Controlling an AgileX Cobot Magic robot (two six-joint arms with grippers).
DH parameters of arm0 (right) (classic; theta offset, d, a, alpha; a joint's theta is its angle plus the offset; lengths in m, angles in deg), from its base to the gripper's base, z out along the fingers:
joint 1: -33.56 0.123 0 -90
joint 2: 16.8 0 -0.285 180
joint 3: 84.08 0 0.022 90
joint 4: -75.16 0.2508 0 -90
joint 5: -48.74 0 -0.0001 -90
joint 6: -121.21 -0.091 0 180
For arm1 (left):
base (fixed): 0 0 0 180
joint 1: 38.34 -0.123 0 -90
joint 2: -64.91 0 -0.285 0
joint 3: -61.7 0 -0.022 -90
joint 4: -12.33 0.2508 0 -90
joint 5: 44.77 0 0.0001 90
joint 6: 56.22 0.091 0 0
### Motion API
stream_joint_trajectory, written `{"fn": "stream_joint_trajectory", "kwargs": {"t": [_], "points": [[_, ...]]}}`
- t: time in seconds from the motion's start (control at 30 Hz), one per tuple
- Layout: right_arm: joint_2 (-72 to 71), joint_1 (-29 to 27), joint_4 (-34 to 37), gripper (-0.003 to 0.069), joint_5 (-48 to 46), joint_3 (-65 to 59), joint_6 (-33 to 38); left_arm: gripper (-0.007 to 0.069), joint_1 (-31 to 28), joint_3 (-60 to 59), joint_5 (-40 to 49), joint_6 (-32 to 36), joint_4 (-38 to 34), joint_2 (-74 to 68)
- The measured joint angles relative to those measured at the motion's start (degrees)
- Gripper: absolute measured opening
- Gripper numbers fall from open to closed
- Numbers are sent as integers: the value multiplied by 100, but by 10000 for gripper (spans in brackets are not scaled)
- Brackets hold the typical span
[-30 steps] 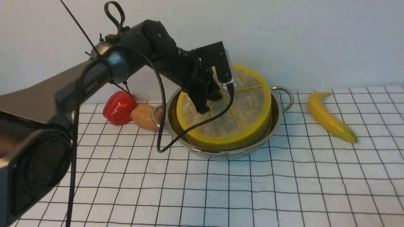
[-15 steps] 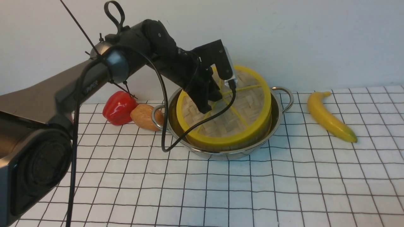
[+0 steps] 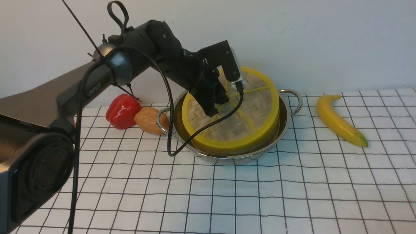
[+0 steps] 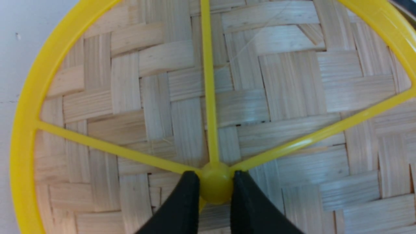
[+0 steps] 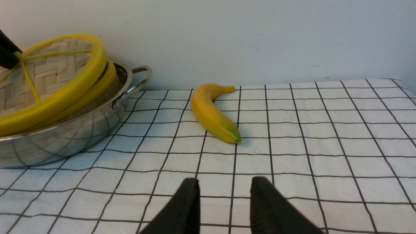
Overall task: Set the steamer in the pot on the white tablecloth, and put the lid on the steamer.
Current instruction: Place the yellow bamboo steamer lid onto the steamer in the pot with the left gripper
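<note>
The right gripper (image 5: 224, 208) hangs apart over the near white black-gridded tablecloth (image 3: 260, 195). Beyond, the left gripper (image 4: 213, 177) clamps the flat woven-bamboo yellow-rimmed lid (image 3: 247, 117) by its centre, tilted on the round bamboo steamer (image 5: 107, 78) inside the shiny steel pot (image 5: 65, 139). Level its raised far edge before releasing.

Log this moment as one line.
left end effector: shut on hub of yellow-rimmed woven-bamboo lid | lid: tilted on bamboo steamer in steel pot | right end effector: open

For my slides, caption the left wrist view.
Left gripper pinches the yellow centre hub of the flat, round, yellow-rimmed woven-bamboo lid.
</note>
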State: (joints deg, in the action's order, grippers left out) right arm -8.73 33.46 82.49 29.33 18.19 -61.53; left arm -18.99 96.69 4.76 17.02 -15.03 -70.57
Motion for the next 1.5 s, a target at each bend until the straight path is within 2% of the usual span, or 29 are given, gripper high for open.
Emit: {"fn": "stream_joint_trajectory", "kwargs": {"t": [0.97, 1.27, 1.5], "points": [[0, 0, 0, 240, 0, 0, 0, 116, 0, 0, -345, 135, -5, 126], [0, 0, 0, 240, 0, 0, 0, 116, 0, 58, -105, 53, 15, 130], [0, 0, 0, 240, 0, 0, 0, 116, 0, 862, 513, -478, 283, 130]]}}
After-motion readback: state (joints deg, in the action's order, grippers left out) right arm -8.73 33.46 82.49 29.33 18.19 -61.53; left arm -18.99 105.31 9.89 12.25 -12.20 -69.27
